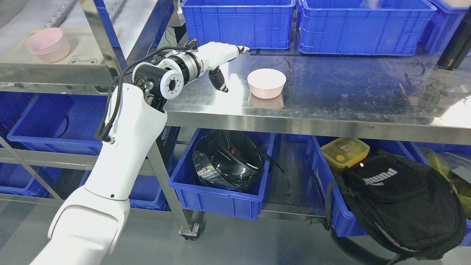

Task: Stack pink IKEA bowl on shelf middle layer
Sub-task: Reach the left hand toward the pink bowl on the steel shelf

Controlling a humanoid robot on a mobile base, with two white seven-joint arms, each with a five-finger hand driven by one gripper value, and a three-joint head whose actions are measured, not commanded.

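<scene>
Shiny metal shelf (331,110) with blue bins (239,22) behind | pink bowl (266,82) sits upright on it | our left robot hand (224,68) is just beside it, fingers spread, holding nothing | we think it is light, hard, smooth; grab the rim.

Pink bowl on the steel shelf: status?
Left hand open, just left of pink bowl, not touching. Bowl upright, alone. Right arm unseen. Path clear.

Blue crates (238,22) at the shelf's back, black helmet (228,161) in a lower crate, black backpack (401,200), yellow lunchbox (345,151)
</scene>
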